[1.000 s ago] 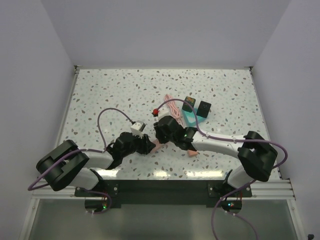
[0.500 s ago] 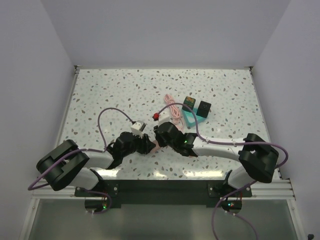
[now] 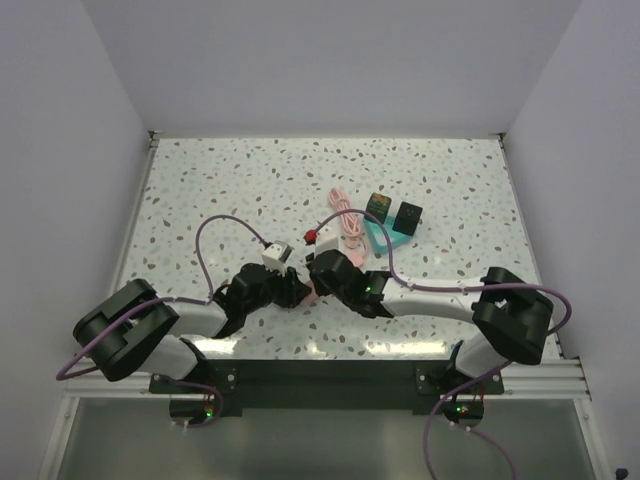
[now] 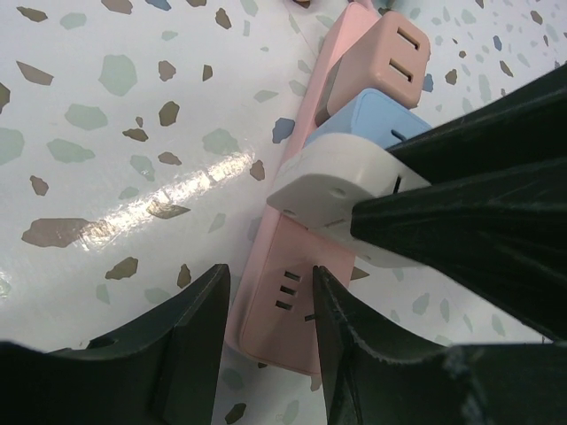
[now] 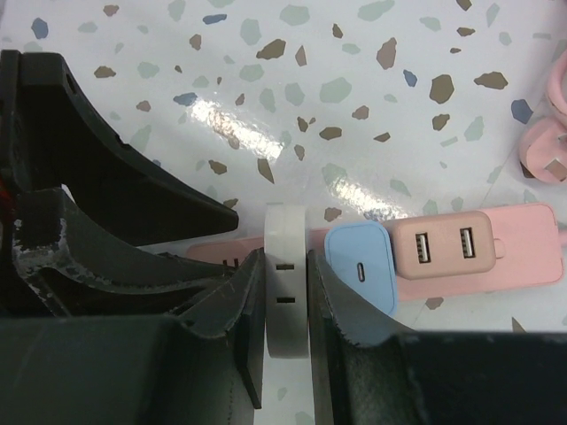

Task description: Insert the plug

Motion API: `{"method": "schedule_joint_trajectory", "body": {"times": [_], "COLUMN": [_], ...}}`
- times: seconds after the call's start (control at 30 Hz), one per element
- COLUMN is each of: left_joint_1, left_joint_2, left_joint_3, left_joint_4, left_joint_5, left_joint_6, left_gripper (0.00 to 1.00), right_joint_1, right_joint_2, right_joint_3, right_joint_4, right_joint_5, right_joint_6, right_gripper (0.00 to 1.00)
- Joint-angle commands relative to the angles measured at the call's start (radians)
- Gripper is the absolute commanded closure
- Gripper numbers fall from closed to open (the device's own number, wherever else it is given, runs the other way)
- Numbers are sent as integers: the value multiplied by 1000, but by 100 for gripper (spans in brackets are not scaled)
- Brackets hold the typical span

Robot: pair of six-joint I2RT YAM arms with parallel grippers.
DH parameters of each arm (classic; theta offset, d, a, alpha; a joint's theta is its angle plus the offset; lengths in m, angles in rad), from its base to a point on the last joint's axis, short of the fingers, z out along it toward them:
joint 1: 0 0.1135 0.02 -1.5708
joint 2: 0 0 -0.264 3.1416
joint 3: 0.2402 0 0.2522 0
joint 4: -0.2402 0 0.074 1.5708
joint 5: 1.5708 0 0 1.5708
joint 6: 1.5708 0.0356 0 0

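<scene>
- Pinches plug (image 5: 286, 282) by its flat sides in right gripper (image 5: 285, 261), jaws closed tight on it.
- Holds plug over strip (image 5: 523, 243), just beside blue adapter (image 5: 361, 266); cannot tell whether seated.
- Straddles strip's end with left gripper (image 4: 267, 283), fingers partly apart, close on both edges; cannot tell whether gripping.

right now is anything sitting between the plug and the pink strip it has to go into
Nothing visible does. The plug, clamped in the right gripper, sits over the pink power strip, close beside the blue adapter. The left gripper straddles the strip's end, clear of the plug.
</scene>
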Motion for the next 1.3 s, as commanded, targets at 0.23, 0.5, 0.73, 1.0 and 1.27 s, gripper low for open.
{"method": "schedule_joint_trajectory", "body": {"times": [0.23, 0.5, 0.73, 1.0, 1.27], "left_joint_1": [-8, -8, -8, -8, -8], "left_joint_2": [12, -34, -20, -19, -37], "left_joint_3": [-4, -12, -10, -13, -18], "left_joint_4": [-116, -119, -103, -97, -108], "left_joint_5": [-17, -18, -8, -14, -30], "left_joint_6": [44, 42, 41, 39, 42], "left_gripper": [54, 53, 53, 53, 53], "right_joint_1": [76, 80, 57, 55, 54], "right_joint_2": [176, 167, 114, 16, -177], "right_joint_3": [-171, -176, -92, 60, 125], "right_joint_4": [-319, -328, -366, -455, -472], "right_joint_5": [-141, -89, 3, 84, 97], "right_joint_6": [200, 225, 193, 107, 42], "right_gripper": [100, 100, 100, 52, 26]}}
